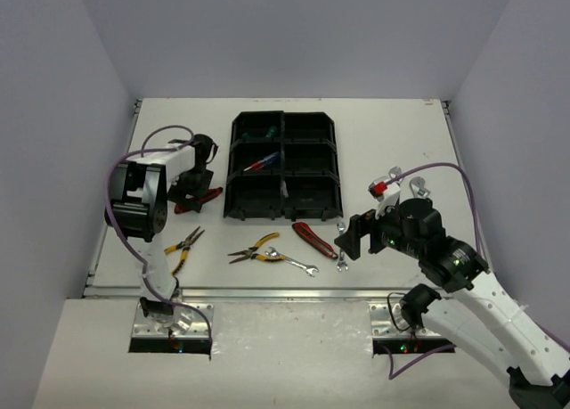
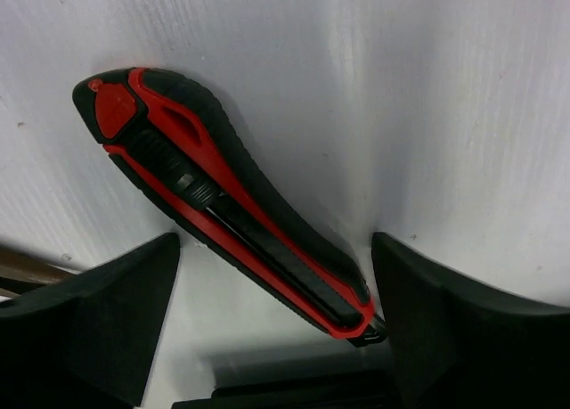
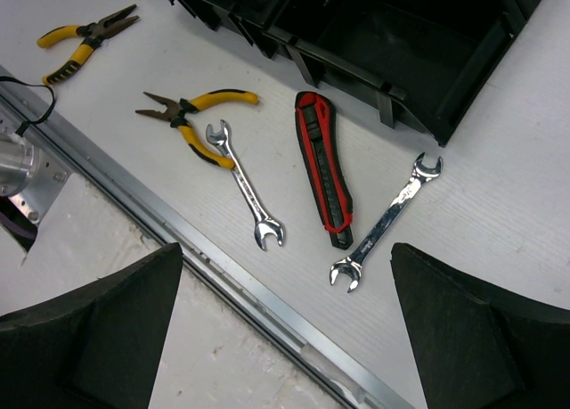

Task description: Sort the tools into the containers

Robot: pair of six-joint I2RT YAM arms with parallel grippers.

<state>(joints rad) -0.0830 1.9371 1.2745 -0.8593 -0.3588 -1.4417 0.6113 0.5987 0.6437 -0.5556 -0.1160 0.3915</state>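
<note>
Left wrist: left fingers [image 2: 98,320], spread, are straddling knife [image 2: 232,222] on tabletop [image 2: 463,115]; grasp seemingly pending; next calls for closing squarely. Right fingers [image 3: 89,329], spread, are hovering.

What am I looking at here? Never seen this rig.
Two robot arms are bolted at the near edge of a table. The top view looks down from behind them. The other two views come from a camera on each wrist; the dark wedges are that arm's own fingers. On the table lie two yellow pliers, four wrenches, two red-black knives and a black tray with screwdrivers inside. The left tool is open, straddling one of the knives. The right tool is open and holds nothing.
</note>
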